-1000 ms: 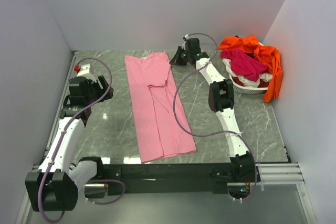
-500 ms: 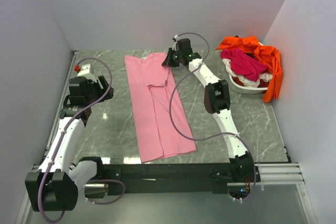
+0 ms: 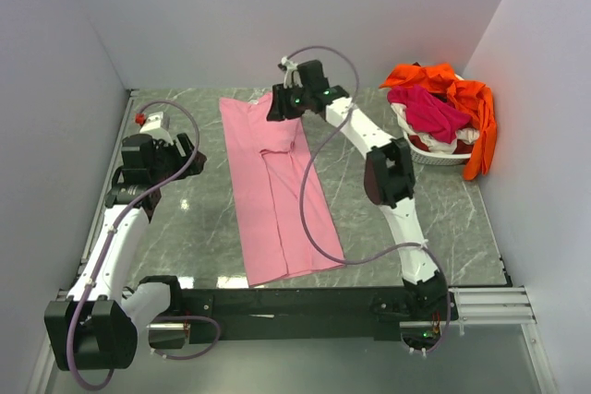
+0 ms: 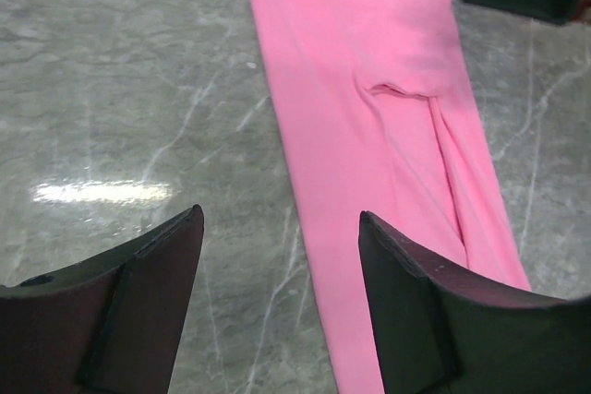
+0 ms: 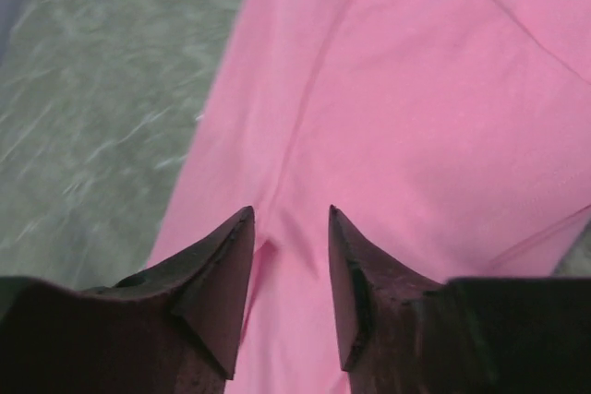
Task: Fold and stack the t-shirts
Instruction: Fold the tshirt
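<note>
Item: light pink t-shirt [image 3: 277, 186], laid flat on the grey marbled table [image 3: 185, 228] as a long narrow strip. In the top view it is seen whole, running from the 12 o'clock end of the table to the 6 o'clock edge, its near hem slanted toward 5 o'clock. A lengthwise fold ridge is recorded down the middle, with a short crosswise pucker about a third of the way down. The white basket [image 3: 434, 152] at 2 o'clock of the table appears in this view alone, with the magenta t-shirt [image 3: 429, 110] heaped in it and the orange t-shirt [image 3: 476, 113] draped over its rim, both crumpled and unfolded. The left gripper [image 3: 189, 156] is placed at 9 o'clock of the pink strip, apart from it; the right gripper [image 3: 275, 108] is placed over the strip's far end. In the left wrist view the left gripper [image 4: 280, 228] is shown with jaws spread wide and nothing between them, over bare table [image 4: 120, 89] and the strip's left edge [image 4: 369, 89]; the pucker and ridge are given most sharply here. In the right wrist view the right gripper [image 5: 288, 228] is shown with jaws narrowly parted and not clamped, pink cloth [image 5: 416, 117] beneath, seam lines crossing it, and table [image 5: 92, 89] at 10 o'clock. Contact with the cloth cannot be told.
</note>
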You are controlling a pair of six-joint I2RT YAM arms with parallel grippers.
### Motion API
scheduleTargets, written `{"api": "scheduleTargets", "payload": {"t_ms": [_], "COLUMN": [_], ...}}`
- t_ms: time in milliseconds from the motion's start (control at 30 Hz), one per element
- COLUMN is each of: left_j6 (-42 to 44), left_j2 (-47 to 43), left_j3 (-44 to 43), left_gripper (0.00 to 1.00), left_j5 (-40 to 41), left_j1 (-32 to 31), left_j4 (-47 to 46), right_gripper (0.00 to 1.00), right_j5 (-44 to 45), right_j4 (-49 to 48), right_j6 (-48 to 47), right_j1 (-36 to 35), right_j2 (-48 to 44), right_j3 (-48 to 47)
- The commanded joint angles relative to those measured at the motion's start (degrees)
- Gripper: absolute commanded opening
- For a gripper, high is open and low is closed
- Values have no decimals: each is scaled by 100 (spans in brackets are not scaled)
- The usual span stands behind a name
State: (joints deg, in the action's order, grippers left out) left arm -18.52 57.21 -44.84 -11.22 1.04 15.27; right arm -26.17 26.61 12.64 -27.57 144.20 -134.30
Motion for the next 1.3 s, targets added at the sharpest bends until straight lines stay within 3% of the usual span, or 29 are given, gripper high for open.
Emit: {"api": "scheduleTargets", "payload": {"t_ms": [0,167,233,433,600,867,1267], "left_j6": [147,165,112,77,139,209,191], "left_j2": [193,256,151,88,282,466,660], "left_j3": [-191,-183,-61,-34,-113,-165,-244], "left_gripper": [74,72,72,72,72,72,72], "left_j5": [-782,-1557,-1777,-1769,-1769,-1690,-1796], "left_j1": [-7,-7,-16,-51,-51,-42,-51], "left_j4": [-314,-480,-630,-630,-516,-411,-393], "right_gripper": [48,48,47,51,51,48,41], "right_j5": [-1035,-1294,-1145,-970,-644,-476,-582], "right_j4": [-173,-279,-358,458,-243,-1184,-1624], "right_j6": [-973,-1220,-800,282,1080,2206,2743], "right_j1": [278,621,892,1272,1263,1307,1325], "right_j2": [-1479,-2290,-2301,-878,-288,880,1470], "right_j3": [526,1564,1687,179,168,-702,-984]}}
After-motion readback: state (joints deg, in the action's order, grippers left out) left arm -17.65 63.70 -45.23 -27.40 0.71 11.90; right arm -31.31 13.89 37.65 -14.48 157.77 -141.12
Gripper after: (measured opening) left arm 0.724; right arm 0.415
